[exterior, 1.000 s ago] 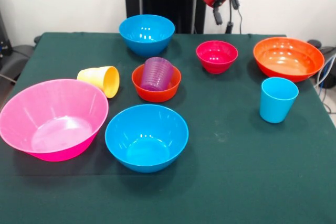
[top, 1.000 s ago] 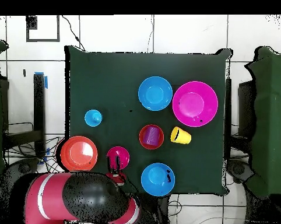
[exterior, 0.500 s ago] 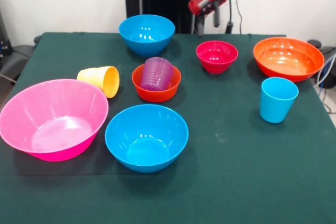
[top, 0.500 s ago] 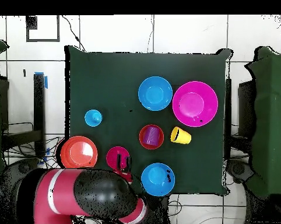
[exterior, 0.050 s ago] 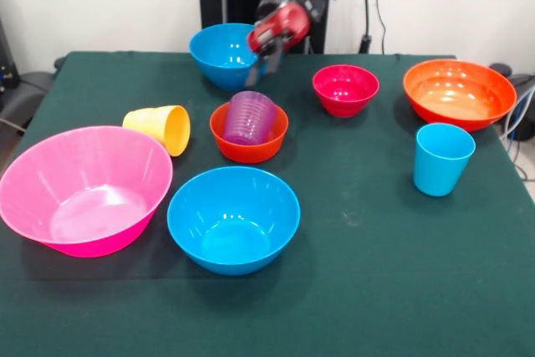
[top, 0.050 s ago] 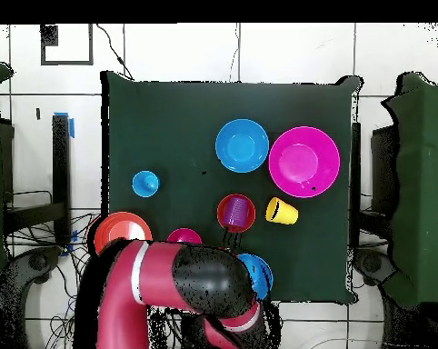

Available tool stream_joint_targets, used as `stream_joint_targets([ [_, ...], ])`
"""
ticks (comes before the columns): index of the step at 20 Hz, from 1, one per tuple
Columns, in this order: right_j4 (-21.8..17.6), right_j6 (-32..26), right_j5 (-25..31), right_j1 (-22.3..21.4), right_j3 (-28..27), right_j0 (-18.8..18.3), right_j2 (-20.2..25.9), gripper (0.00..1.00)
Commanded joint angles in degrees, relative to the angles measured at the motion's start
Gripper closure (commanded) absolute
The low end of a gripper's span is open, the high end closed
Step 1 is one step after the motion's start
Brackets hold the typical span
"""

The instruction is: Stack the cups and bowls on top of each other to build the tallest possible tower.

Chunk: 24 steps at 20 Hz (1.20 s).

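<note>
My gripper hangs open and empty just behind the ribbed purple cup, in front of the far blue bowl. The purple cup stands inside the small orange-red bowl. The yellow cup lies on its side to their left. At the right, the light blue cup stands upright by itself. The small magenta bowl and the wide orange bowl sit at the back right. In the overhead view my arm covers part of the magenta bowl, and the gripper shows beside the orange-red bowl.
A big pink bowl and a second blue bowl fill the front left of the green table. Overhead, my arm hides part of the blue bowl near the table's edge.
The arm has swung from above the magenta bowl over to the left and lower, ending near the purple cup. No cup or bowl has moved.
</note>
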Motion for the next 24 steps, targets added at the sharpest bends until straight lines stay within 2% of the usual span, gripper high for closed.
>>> stream_joint_targets([
  [1, 10.8, 3.9, 0.3, 7.0, -12.8, -0.6, 9.4, 0.00],
  [6, 9.3, 4.3, 3.5, 9.9, -17.8, 0.2, 9.5, 0.00],
  [9, 8.7, 4.5, 3.8, 10.4, -18.7, 0.5, 9.6, 0.00],
  [16, 9.2, 4.9, 3.4, 9.1, -15.3, 1.5, 11.1, 0.00],
  [24, 9.2, 4.4, 3.3, 6.4, -12.0, 1.8, 10.2, 0.00],
])
